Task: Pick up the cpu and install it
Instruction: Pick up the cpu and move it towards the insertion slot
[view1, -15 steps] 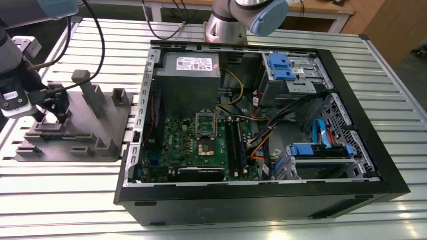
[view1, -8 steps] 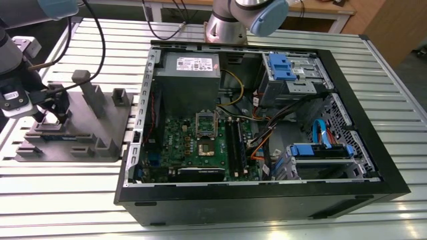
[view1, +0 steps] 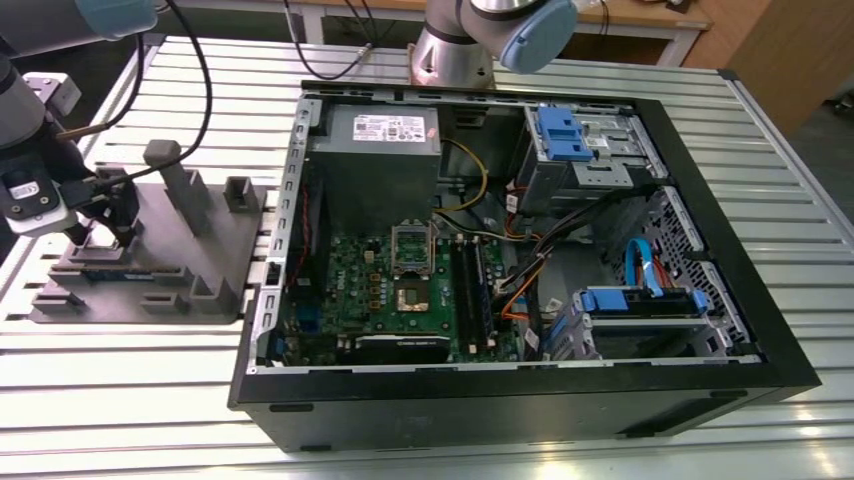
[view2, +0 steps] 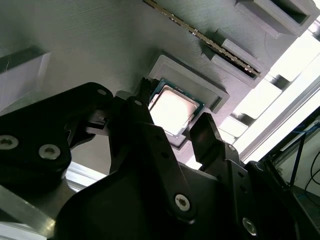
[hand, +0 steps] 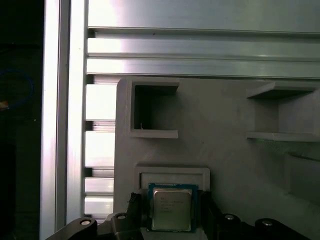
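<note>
Gripper (view2: 172, 115) over cpu (hand: 171, 209), in fixture (hand: 220, 115) recess w/ slim margin.

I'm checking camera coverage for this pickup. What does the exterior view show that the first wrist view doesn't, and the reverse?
Exterior view alone: the green motherboard inside the open computer case. First wrist view alone: the cpu, metal top up, seated in a recess of the grey fixture. Both: that fixture, the slatted metal table, and the gripper down at the fixture, open, with a finger on each side of the cpu.
</note>
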